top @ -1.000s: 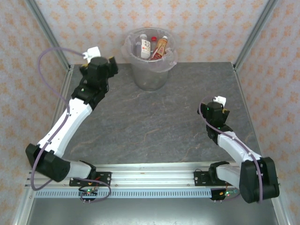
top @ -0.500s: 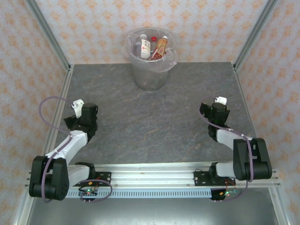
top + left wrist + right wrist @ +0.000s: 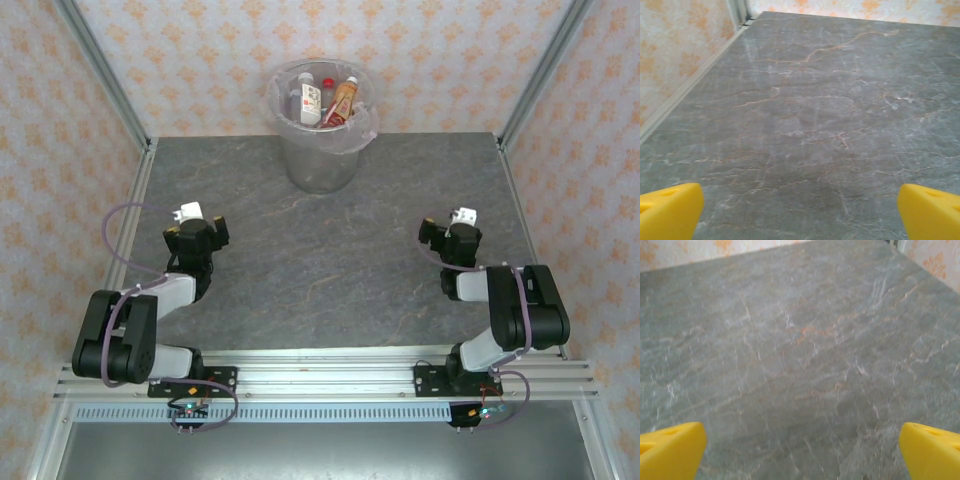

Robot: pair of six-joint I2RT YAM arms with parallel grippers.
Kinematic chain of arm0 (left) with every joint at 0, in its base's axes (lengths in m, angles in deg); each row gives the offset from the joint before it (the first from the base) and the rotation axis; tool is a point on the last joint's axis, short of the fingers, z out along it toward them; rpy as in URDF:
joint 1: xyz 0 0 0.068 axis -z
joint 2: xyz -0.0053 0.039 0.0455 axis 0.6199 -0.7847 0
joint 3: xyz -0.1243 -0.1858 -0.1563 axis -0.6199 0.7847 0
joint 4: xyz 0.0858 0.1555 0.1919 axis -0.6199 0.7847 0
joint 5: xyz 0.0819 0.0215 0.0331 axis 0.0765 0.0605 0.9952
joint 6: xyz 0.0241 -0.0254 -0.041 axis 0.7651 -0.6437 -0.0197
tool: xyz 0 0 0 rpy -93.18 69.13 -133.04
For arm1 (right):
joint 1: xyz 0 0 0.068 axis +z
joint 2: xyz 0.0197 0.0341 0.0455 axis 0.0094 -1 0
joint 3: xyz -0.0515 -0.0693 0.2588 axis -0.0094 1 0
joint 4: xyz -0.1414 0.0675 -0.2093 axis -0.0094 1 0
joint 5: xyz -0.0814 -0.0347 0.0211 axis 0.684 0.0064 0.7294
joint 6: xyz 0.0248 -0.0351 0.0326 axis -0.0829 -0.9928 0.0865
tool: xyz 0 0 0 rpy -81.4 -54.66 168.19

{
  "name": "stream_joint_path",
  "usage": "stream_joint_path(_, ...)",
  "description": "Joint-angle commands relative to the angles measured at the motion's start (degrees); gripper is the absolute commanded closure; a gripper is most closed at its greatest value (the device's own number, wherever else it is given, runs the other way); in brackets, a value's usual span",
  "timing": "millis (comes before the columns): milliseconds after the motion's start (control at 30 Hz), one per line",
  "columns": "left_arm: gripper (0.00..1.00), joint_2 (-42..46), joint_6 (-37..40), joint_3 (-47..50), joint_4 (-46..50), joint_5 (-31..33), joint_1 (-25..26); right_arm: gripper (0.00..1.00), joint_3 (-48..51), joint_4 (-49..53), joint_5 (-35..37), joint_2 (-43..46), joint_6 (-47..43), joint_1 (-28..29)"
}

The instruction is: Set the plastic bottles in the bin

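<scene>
The bin, a grey-translucent bucket with a clear bag over its rim, stands at the table's far middle. Inside it lie plastic bottles: one with a white label, one with a red cap, one with an amber-orange label. My left gripper sits low at the left of the table, far from the bin. My right gripper sits low at the right. In the wrist views, the left gripper and the right gripper are open, yellow fingertips wide apart over bare tabletop.
The dark grey stone-patterned table is ringed by patterned walls and metal corner posts. Both arms are folded back close to their bases on the rail at the near edge.
The left arm has drawn back from beside the bin to a folded pose near its base. The right arm has folded up too, its gripper shifting slightly.
</scene>
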State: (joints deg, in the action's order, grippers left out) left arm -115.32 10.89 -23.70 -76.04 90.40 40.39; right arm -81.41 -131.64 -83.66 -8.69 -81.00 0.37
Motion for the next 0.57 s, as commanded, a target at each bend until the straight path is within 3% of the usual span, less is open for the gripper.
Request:
stream_joint_path(0, 0.00, -4.1, 2.2, 1.9, -10.8, -3.6, -0.6, 0.01, -0.6, -0.4, 1.9, 0.1, 1.0, -0.2)
stream_joint_path(67, 0.00, -7.5, 3.3, 1.4, -14.8, -4.8, -0.6, 0.01, -0.9, 0.0, 1.8, 0.1, 1.0, -0.3)
stream_joint_path(100, 0.00, -5.7, 2.7, -0.6, -7.1, -4.7, -0.5, 0.01, -0.8, -0.2, 1.8, 0.0, 0.9, -0.3)
stream_joint_path(133, 0.00, -7.4, 3.4, 0.7, -12.7, -3.4, 0.0, 0.01, -0.8, -0.3, 1.5, 0.0, 0.8, -0.2)
stream_joint_path(200, 0.00, -6.4, 2.3, -0.3, -8.6, 3.6, 1.8, 0.01, -0.8, -0.2, 0.0, 0.0, 0.3, -0.3)
stream_joint_path(233, 0.00, -7.2, 2.7, 0.7, -12.5, 5.1, 2.2, 0.01, -0.8, -0.2, -1.3, 0.0, -0.2, -0.3)
stream_joint_path(533, 0.00, -6.7, 2.2, 0.1, -10.2, 5.2, 2.2, 0.01, -1.1, 0.4, -0.9, -0.1, -0.1, -0.3)
